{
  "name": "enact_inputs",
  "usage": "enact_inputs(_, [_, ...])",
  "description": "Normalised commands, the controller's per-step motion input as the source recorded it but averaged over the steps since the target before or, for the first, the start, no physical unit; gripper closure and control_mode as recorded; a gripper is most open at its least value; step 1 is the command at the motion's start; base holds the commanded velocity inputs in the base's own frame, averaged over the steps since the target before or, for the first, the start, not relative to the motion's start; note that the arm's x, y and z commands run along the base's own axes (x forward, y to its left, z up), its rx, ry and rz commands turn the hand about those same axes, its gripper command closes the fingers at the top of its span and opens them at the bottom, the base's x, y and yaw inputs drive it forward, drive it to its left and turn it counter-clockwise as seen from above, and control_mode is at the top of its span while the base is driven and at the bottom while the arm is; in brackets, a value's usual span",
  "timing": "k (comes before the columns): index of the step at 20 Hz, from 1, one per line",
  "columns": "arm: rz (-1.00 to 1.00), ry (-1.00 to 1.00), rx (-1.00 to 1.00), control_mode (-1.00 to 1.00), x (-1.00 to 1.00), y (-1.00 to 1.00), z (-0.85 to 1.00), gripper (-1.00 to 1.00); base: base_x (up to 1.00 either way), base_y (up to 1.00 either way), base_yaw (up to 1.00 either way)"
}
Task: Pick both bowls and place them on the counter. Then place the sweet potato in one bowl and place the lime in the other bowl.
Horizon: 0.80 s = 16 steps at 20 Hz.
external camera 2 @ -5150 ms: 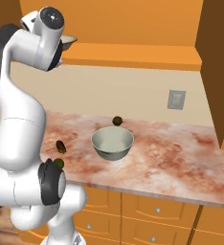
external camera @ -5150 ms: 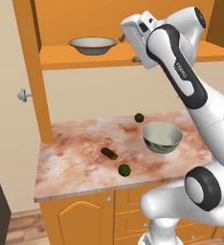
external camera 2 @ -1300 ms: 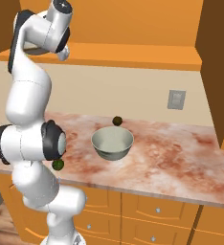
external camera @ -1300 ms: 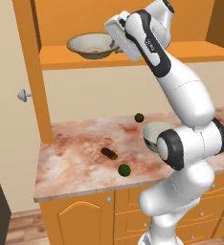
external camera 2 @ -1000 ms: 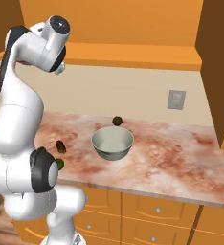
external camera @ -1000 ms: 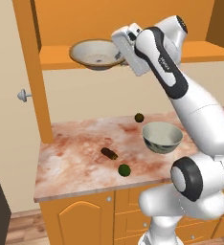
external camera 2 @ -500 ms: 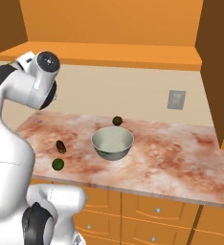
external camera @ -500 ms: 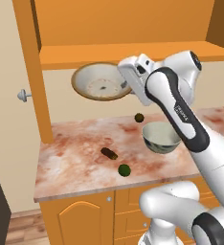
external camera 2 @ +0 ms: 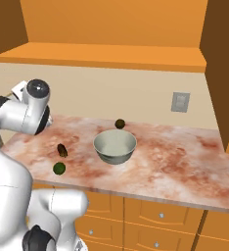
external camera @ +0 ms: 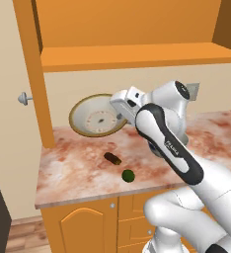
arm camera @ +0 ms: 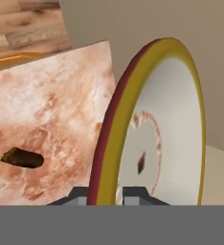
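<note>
The gripper (arm camera: 109,194) is pinched tight on the rim of the cream bowl (external camera: 95,116), tipped on its side just above the counter (external camera: 78,173), so it could slip out and bump the sweet potato (external camera: 112,158).

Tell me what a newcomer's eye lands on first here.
The wide shallow cream bowl with a tan rim stands out, tipped on edge above the back left of the pinkish-brown marble counter, its rim pinched in the white arm's gripper. Next, the deeper grey-green bowl upright mid-counter, with the bright-green lime near the front edge.
</note>
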Motion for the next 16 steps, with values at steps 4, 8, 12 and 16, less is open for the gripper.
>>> enact_inputs(4, [0.00, 0.07, -0.01, -1.00, 0.24, 0.37, -0.50, 1.00, 0.00, 0.00, 0.00])
enact_inputs(8, [0.03, 0.06, 0.00, -1.00, 0.03, 0.00, -0.45, 1.00, 0.00, 0.00, 0.00])
enact_inputs(12, [0.01, 0.16, 0.00, -1.00, 0.00, 0.03, -0.47, 1.00, 0.00, 0.00, 0.00])
enact_inputs(16, [0.02, 0.18, 0.00, -1.00, 0.00, 0.07, -0.49, 1.00, 0.00, 0.00, 0.00])
